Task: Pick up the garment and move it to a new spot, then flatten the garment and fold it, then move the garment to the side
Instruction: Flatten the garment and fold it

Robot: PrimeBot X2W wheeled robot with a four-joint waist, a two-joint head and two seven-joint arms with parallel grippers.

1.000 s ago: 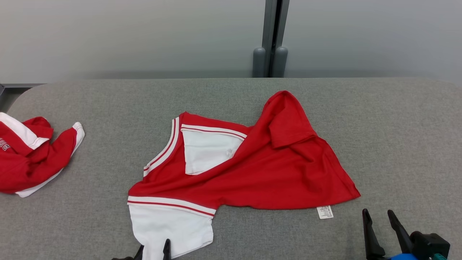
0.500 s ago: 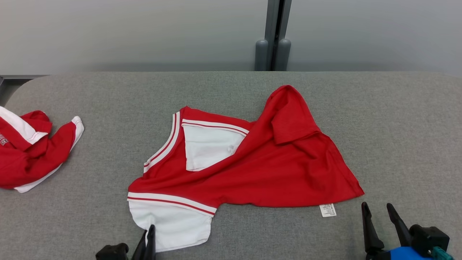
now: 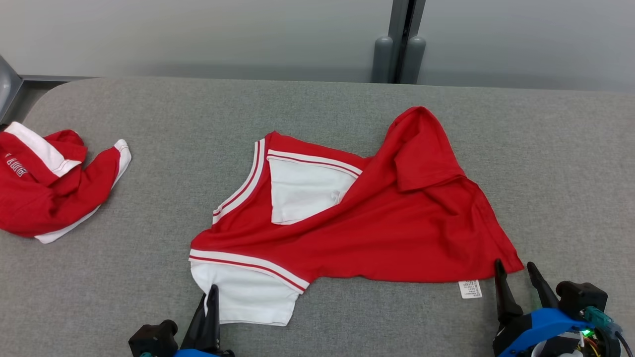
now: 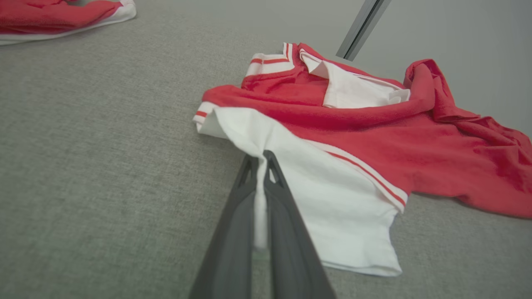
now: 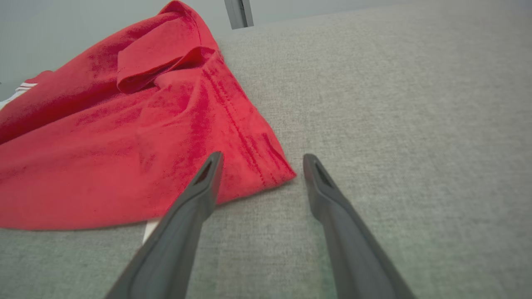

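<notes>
A red garment (image 3: pixel 377 223) with white sleeves and striped trim lies rumpled in the middle of the grey table (image 3: pixel 149 198). My left gripper (image 3: pixel 212 293) is at the bottom left, shut on the edge of the garment's near white sleeve (image 3: pixel 248 297). In the left wrist view the white cloth (image 4: pixel 324 182) runs pinched between the two dark fingers (image 4: pixel 232 232). My right gripper (image 3: pixel 513 271) stands open at the garment's near right corner. The right wrist view shows that red corner (image 5: pixel 270 166) lying between the spread fingers (image 5: pixel 199 195), just ahead of their tips.
A second red and white garment (image 3: pixel 44 193) lies bunched at the table's left edge. A white care label (image 3: pixel 470 288) pokes out under the near hem. A grey post (image 3: pixel 399 44) stands behind the table against the pale wall.
My left gripper has shut on the white sleeve edge. The head camera has shifted, so the whole scene sits further right. My right gripper now reaches the garment's red corner.
</notes>
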